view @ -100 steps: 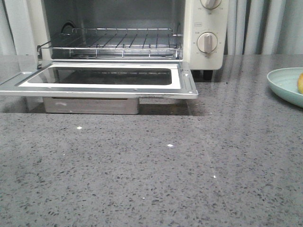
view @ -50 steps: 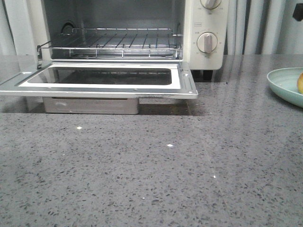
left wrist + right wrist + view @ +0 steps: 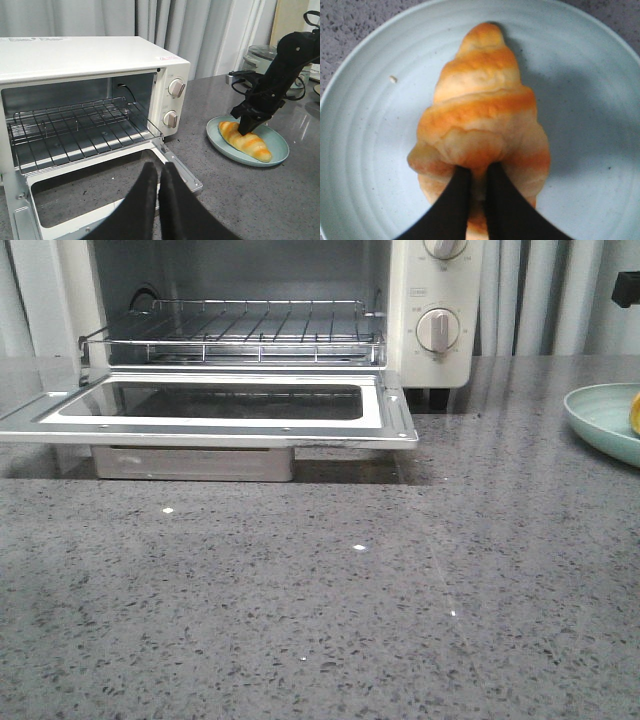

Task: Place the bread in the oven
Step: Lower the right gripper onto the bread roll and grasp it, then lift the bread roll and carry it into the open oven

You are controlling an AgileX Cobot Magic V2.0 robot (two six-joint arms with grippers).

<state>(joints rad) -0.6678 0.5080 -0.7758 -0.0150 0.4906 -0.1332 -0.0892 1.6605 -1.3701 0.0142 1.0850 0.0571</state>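
Grey speckled stone countertop (image 3: 330, 600). Oven (image 3: 95, 62) sits on it at the back left, door dropped open over the surface. Pale blue-green plate (image 3: 277, 145) rests on it well to the oven's right.

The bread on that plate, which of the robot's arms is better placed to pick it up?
The right. Its gripper is already down on the bread in the pale blue plate, fingers close together. The left gripper is shut, over by the oven and its open door.
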